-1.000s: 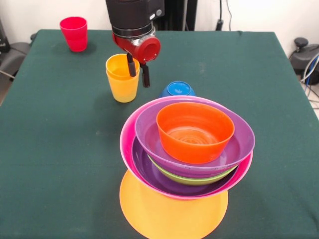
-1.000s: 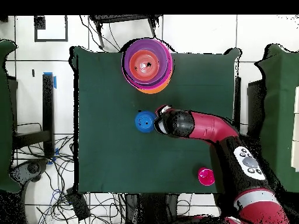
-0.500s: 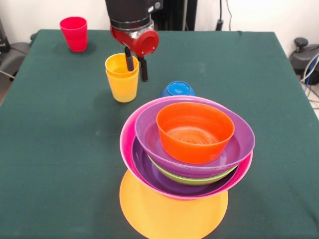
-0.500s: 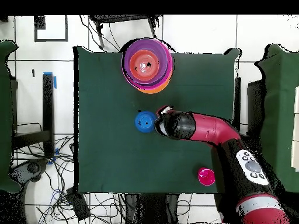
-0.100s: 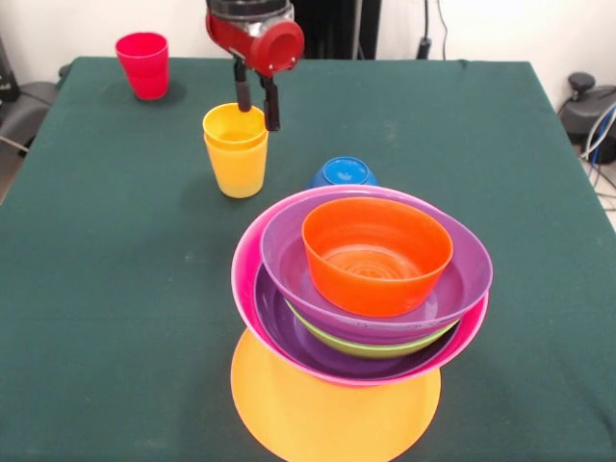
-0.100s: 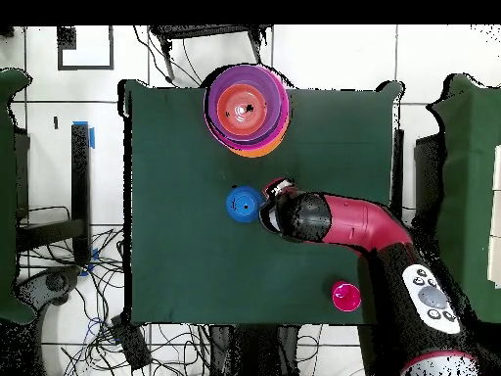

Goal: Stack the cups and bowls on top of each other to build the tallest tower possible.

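Two yellow cups [image 5: 236, 149] stand nested, one in the other, on the green cloth. My gripper [image 5: 256, 104] hangs just above their far rim, open, with nothing between its fingers. A red cup [image 5: 142, 64] stands alone at the far left corner [image 6: 344, 296]. The small blue bowl [image 5: 343, 172] lies upside down behind the tower [image 6: 242, 204]. The tower [image 6: 247, 110] has a wide orange bowl [image 5: 327, 409] upside down as its base. On that base rest a pink bowl [image 5: 246, 279], two purple bowls [image 5: 289, 252], a lime green bowl [image 5: 385, 346] between them and a red-orange bowl [image 5: 377, 255] on top. In the overhead view my arm [image 6: 328, 217] hides the yellow cups.
The tower leans over the near table edge [image 5: 144, 452]. Cables and a black stand [image 5: 587, 106] sit off the table to the right. Open green cloth [image 5: 106, 289] lies to the left of the tower.
My gripper has risen from around the yellow cups' rim to just above them. The cups and bowls have stayed where they were.
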`<state>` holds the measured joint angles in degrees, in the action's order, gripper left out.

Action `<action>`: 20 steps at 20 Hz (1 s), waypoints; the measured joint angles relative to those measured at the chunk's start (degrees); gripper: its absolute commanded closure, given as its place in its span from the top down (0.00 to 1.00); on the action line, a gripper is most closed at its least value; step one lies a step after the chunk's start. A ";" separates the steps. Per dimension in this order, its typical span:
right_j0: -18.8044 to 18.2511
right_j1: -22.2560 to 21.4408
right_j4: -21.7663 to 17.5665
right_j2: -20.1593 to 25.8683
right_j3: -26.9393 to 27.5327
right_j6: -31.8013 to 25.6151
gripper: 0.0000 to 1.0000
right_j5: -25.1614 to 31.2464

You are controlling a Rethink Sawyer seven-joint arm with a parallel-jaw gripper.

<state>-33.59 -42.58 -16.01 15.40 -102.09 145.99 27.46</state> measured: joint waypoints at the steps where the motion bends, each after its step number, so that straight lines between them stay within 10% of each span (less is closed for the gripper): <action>1: -0.10 -0.40 0.00 0.00 -0.18 0.00 1.00 0.00; 20: -1.92 5.60 -2.61 0.01 -1.04 0.00 1.00 -3.09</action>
<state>-35.50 -36.99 -18.63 15.41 -103.13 145.99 24.36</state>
